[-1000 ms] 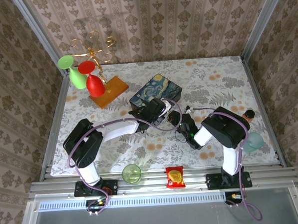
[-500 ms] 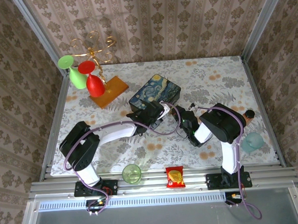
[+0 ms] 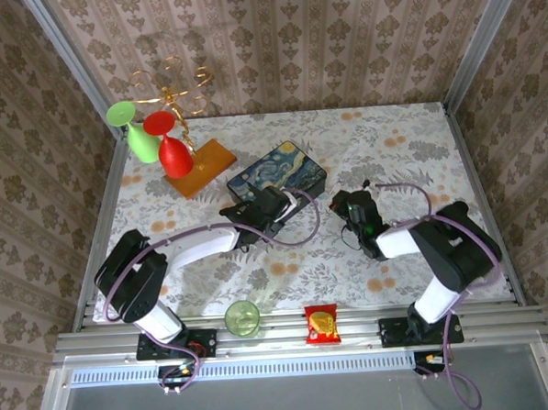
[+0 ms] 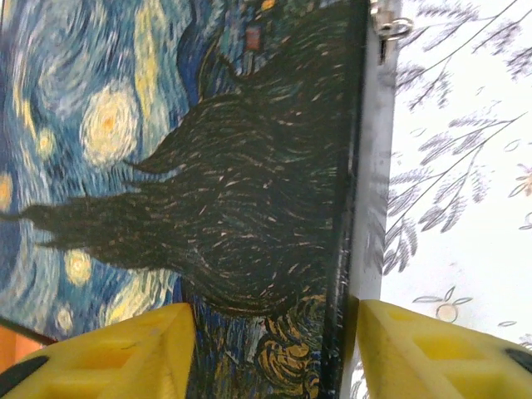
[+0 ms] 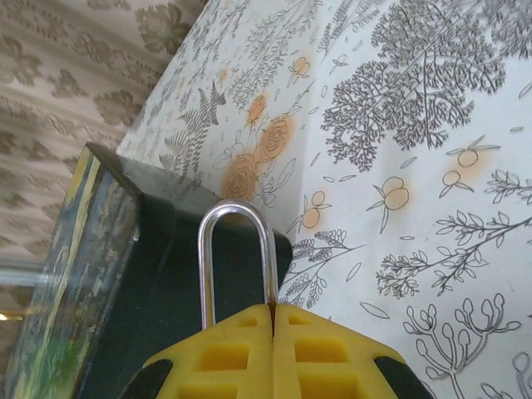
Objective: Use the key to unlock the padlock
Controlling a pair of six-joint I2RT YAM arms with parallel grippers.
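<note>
Right fingers (image 5: 273,326) pressed together, clamped on the padlock (image 5: 236,206). Only its thin silvery U-shaped shackle stands out beyond the yellow tips; the body is out of sight. Left fingers (image 4: 158,341) apart, one to each side of the near end of the painted box (image 4: 208,183); contact with it can't be judged.

Writing: none legible. The box lid carries a swirling blue-and-yellow night-sky painting. Print on the red packet (image 3: 322,323) is too small to read.

Padlock position: held above the counter (image 5: 432,166), the shackle just beside the box's dark side wall and apart from it. Overhead, the right fingers (image 3: 350,204) sit mid-counter, right of the box (image 3: 277,173) with bare cloth between them.

Surroundings: small metal clasp (image 4: 387,25) on the box's front edge, at the top of the left wrist view. Red and green wine glasses (image 3: 165,142) on a wooden base (image 3: 203,167) near the counter's far left corner. Green cup (image 3: 242,317) and the red packet side by side at the near edge, between the arm bases.
</note>
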